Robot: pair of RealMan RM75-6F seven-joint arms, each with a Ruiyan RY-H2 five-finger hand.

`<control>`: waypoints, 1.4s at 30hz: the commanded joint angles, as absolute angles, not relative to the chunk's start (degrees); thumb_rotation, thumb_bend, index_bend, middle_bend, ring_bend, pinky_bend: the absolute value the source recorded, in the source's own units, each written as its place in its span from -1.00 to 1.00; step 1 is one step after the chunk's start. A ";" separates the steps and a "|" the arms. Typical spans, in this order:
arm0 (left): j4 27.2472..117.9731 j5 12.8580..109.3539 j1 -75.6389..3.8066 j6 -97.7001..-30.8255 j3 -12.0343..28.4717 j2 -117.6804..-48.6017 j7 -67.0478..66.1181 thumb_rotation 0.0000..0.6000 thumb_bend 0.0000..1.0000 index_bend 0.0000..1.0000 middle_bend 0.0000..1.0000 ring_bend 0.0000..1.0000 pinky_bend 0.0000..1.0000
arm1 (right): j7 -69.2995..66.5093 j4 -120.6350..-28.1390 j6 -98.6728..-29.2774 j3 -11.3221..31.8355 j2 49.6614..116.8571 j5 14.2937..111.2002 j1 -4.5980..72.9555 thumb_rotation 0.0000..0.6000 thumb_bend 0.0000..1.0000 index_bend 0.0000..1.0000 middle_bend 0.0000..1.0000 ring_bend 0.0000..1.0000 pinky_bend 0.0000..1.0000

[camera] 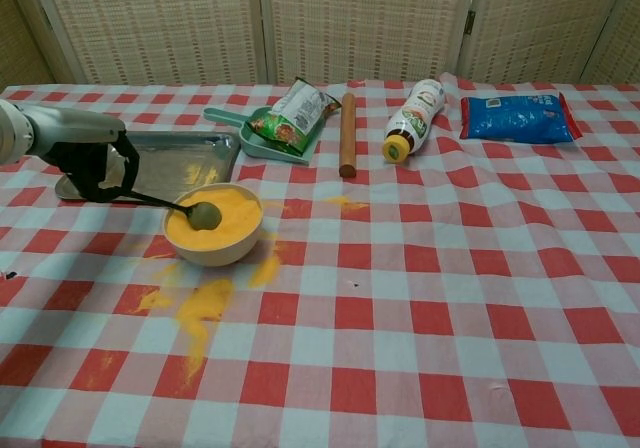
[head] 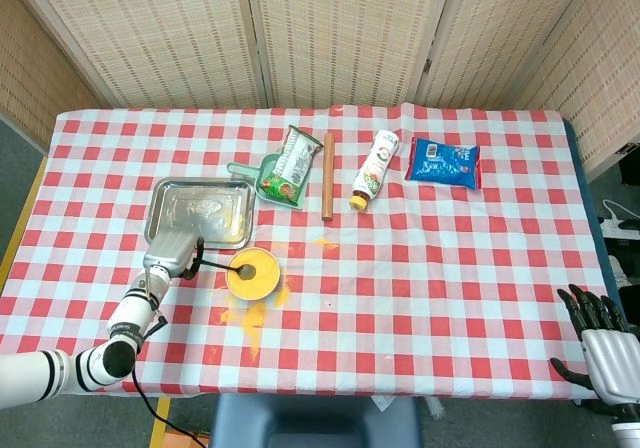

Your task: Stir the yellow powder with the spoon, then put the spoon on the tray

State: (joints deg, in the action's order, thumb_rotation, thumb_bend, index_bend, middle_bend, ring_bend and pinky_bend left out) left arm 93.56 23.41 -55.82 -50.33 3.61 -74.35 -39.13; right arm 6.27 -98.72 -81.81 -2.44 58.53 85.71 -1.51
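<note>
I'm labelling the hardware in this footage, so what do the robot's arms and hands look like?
The left hand has a silver-grey metal back with black fingers; its arm is white with black bands at the joints, and a thin black cable trails below it. The right hand matches: a pale grey back and black fingers.

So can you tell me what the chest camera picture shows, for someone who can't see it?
The robot's left hand holds a spoon dipped in a bowl of yellow powder on a red checked table. Powder has spilled beside the bowl, and a metal tray sits just behind it.
</note>
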 commanded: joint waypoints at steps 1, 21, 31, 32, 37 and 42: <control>93.48 23.38 -55.98 -50.34 3.43 -74.42 -39.00 1.00 -0.05 0.03 1.00 1.00 1.00 | 6.24 -98.68 -81.86 -2.41 58.53 85.72 -1.52 1.00 -0.76 -1.00 -1.00 -1.00 -1.00; 93.92 23.81 -56.57 -50.83 1.79 -74.02 -37.93 1.00 -0.05 0.09 1.00 1.00 1.00 | 6.34 -98.66 -81.85 -2.34 58.57 85.57 -1.52 1.00 -0.75 -1.00 -1.00 -1.00 -1.00; 94.52 24.35 -56.72 -51.14 1.16 -73.82 -37.70 1.00 -0.05 0.09 1.00 1.00 1.00 | 6.24 -98.72 -82.01 -2.32 58.54 85.64 -1.58 1.00 -0.75 -1.00 -1.00 -1.00 -1.00; 94.50 24.40 -56.71 -51.19 1.11 -73.84 -37.68 1.00 -0.05 0.10 1.00 1.00 1.00 | 6.22 -98.71 -82.04 -2.31 58.54 85.65 -1.58 1.00 -0.75 -1.00 -1.00 -1.00 -1.00; 94.24 25.37 -56.45 -51.60 0.76 -74.04 -37.39 1.00 -0.05 0.28 1.00 1.00 1.00 | 6.22 -98.62 -81.93 -2.30 58.55 85.61 -1.53 1.00 -0.75 -1.00 -1.00 -1.00 -1.00; 94.70 29.71 -55.12 -53.92 0.36 -74.41 -36.47 1.00 -0.03 0.65 1.00 1.00 1.00 | 6.33 -98.64 -81.85 -2.29 58.60 85.56 -1.49 1.00 -0.75 -1.00 -1.00 -1.00 -1.00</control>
State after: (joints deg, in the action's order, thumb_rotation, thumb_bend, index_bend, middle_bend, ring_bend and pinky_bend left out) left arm 94.42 27.97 -55.77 -52.80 0.57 -74.23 -36.92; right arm 6.34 -98.64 -81.84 -2.29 58.61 85.56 -1.49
